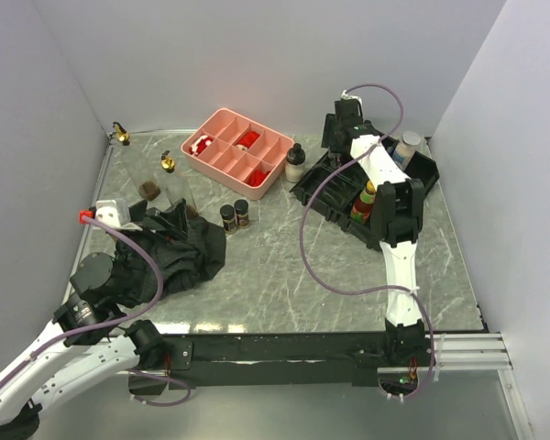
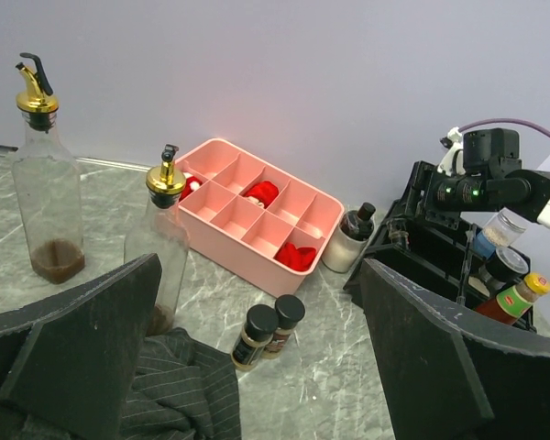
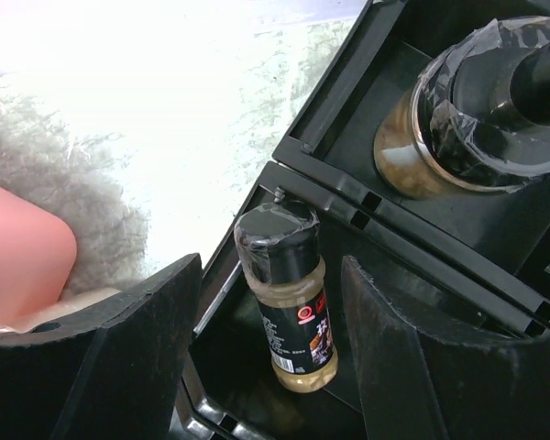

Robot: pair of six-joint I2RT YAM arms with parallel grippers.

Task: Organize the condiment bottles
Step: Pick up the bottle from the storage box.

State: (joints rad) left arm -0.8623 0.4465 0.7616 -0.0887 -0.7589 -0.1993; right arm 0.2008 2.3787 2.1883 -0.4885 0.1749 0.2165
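Two tall clear gold-spouted bottles (image 1: 122,135) (image 1: 168,165) stand at the back left; the left wrist view shows both (image 2: 46,183) (image 2: 165,229). Two black-lidded spice jars (image 1: 235,214) stand together mid-table (image 2: 268,332). A pale black-capped bottle (image 1: 296,163) stands beside the black rack (image 1: 325,197). The rack holds a yellow-capped sauce bottle (image 1: 368,197) and a grey-lidded shaker (image 1: 406,147). My right gripper (image 1: 337,158) is open over the rack. Its fingers stand on both sides of a black-lidded spice jar (image 3: 289,302) that leans in a compartment, clear of it. My left gripper (image 2: 259,275) is open and empty above the cloth.
A pink compartment tray (image 1: 222,124) with red pieces sits at the back centre. A black cloth (image 1: 188,257) lies crumpled front left, under my left gripper. Another dark-capped jar (image 3: 477,119) stands in the rack's neighbouring slot. Walls close in the left, back and right sides.
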